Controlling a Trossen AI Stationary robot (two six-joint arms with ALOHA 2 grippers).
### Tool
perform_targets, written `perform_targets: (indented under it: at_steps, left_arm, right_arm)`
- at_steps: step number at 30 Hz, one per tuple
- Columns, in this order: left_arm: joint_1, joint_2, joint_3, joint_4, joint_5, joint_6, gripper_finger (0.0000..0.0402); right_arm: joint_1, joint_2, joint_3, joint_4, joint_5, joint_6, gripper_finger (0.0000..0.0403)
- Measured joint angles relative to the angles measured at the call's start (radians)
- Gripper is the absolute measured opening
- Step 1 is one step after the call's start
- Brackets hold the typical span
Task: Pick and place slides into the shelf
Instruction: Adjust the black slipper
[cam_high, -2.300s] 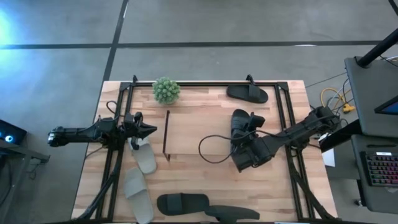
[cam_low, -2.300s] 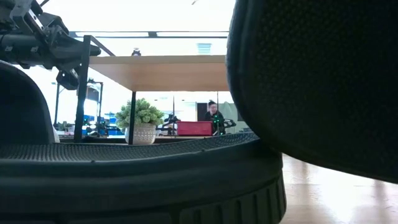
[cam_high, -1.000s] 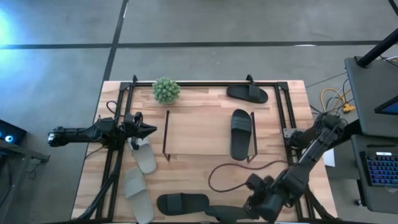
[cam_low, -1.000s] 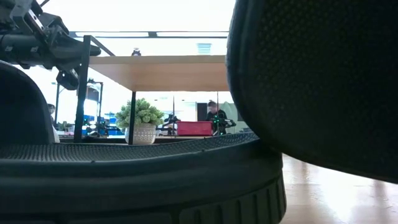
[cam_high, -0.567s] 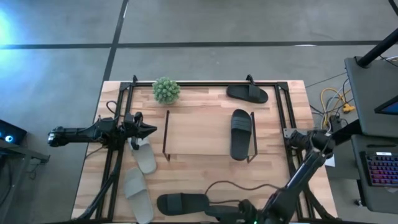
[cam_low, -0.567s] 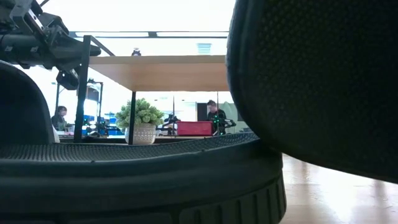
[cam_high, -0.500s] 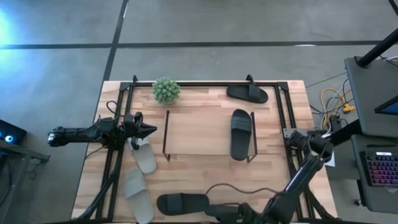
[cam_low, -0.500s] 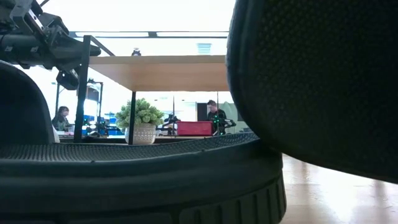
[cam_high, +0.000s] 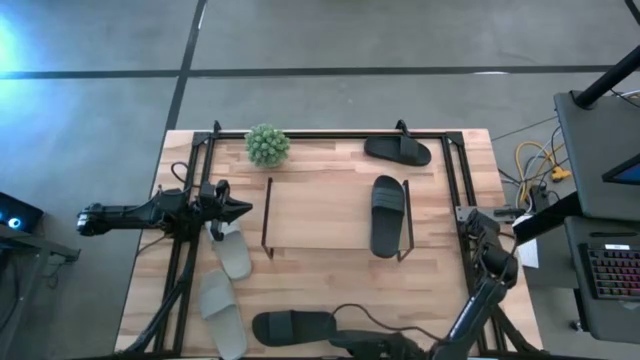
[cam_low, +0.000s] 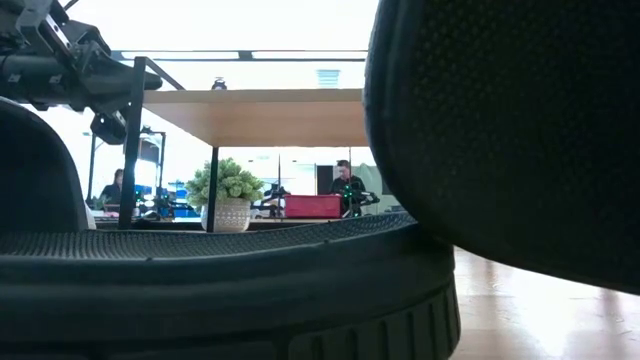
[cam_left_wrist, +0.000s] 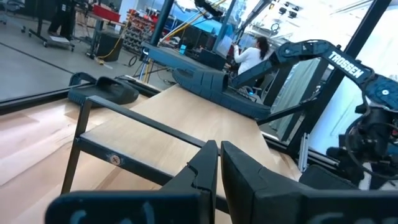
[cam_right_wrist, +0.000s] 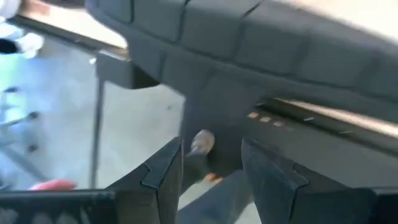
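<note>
The shelf's pale top board (cam_high: 315, 213) stands mid-table on thin dark legs. One black slide (cam_high: 388, 215) lies sole-down on its right end. Another black slide (cam_high: 398, 150) rests by the far edge, and two more (cam_high: 293, 326) (cam_high: 375, 343) lie at the near edge. Two beige slides (cam_high: 232, 252) (cam_high: 220, 310) lie left of the shelf. My left gripper (cam_high: 238, 209) (cam_left_wrist: 219, 171) hovers shut beside the shelf's left end. My right arm (cam_high: 480, 290) reaches past the near edge. Its gripper (cam_right_wrist: 211, 168) is open, facing a dark shape, and is outside the high view.
A potted plant (cam_high: 267, 145) stands at the far left. Black rail frames (cam_high: 455, 190) run along the table's sides. A slack cable (cam_high: 375, 318) trails near the near edge. A black slide's sole (cam_low: 500, 130) fills most of the low view. People show in the room behind.
My right arm has swung from beside the shelf's right end toward the table's near edge, and its gripper has passed out of the high view. The black slide it carried before stays lying on the shelf's right end.
</note>
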Motion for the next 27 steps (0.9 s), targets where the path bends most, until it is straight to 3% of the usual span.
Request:
perform_targets:
  at_steps: [7, 13, 27]
  left_arm:
    - [0.0, 0.0, 0.0, 0.0, 0.0, 0.0, 0.0006]
    - [0.0, 0.0, 0.0, 0.0, 0.0, 0.0, 0.0006]
    - [0.0, 0.0, 0.0, 0.0, 0.0, 0.0, 0.0006]
  right_arm:
    - [-0.003, 0.059, 0.138, -0.2, 0.003, -0.001, 0.0155]
    - [-0.022, 0.076, 0.118, -0.163, 0.021, -0.001, 0.0155]
    - [-0.066, 0.075, 0.084, -0.204, 0.194, -0.006, 0.0155]
